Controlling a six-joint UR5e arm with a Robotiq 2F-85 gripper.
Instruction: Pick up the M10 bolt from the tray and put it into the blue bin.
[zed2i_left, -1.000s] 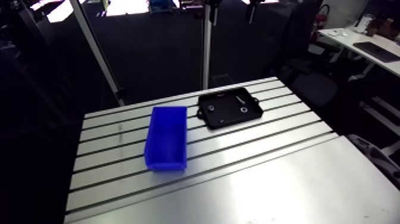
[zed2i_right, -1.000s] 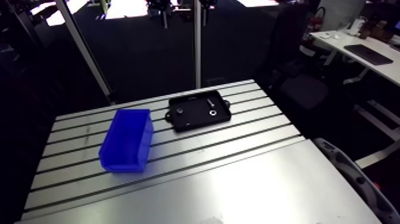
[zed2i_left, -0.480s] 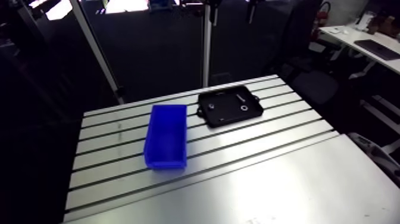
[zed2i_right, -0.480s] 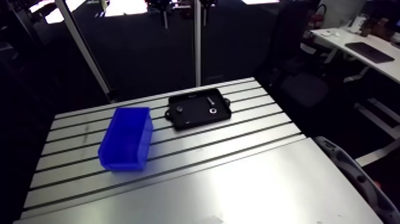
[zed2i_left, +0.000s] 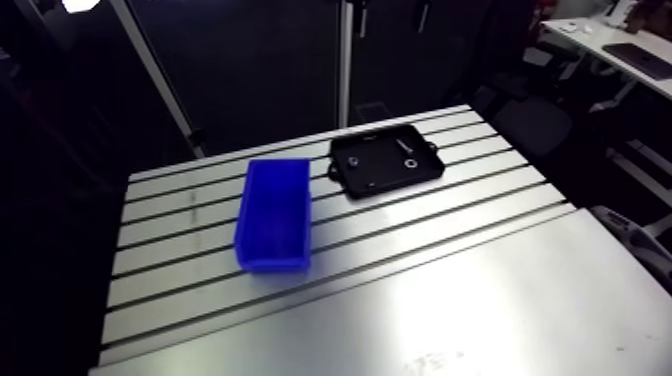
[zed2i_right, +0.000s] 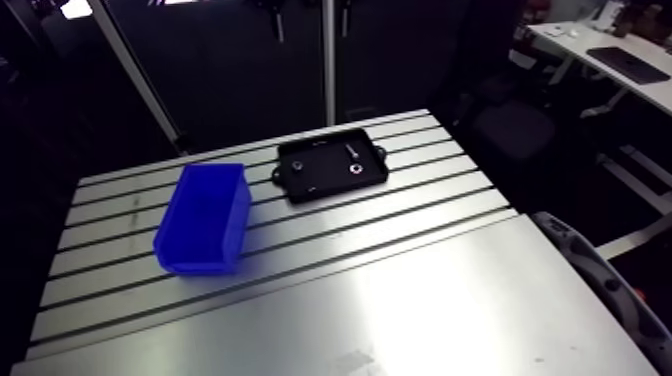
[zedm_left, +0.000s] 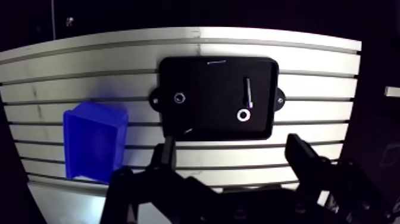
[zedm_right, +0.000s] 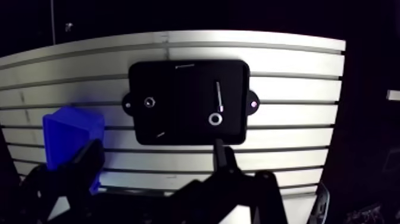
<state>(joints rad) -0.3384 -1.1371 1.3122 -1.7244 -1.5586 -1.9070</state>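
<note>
The worktop (zed2i_left: 450, 290) is a slotted metal table carrying two containers. One blue bin (zed2i_left: 273, 215) stands near the middle, toward the left edge. One black tray (zedm_left: 208, 89) lies close to the far edge, a small gap from the bin.

The gripper (zedm_left: 231, 143) hangs high above the near side of the tray, its two fingers spread wide with nothing between them.

The bolt (zedm_left: 248, 93) is in the tray, so the pick has not yet begun. It lies flat in the half of the tray farther from the bin, close to that short end. From the gripper it is ahead and off toward the finger on the side away from the bin. Its long axis runs straight away from the gripper, across the table's slots. I judge the fingers would close across the shank, so a descent needs little or no turn of the wrist.

One washer (zedm_left: 243, 115) sits just beside the bolt's nearer end — close enough to be nudged. One nut (zedm_left: 178, 97) lies in the other half. Two thin slivers (zedm_left: 215, 61) are too small to name.
</note>
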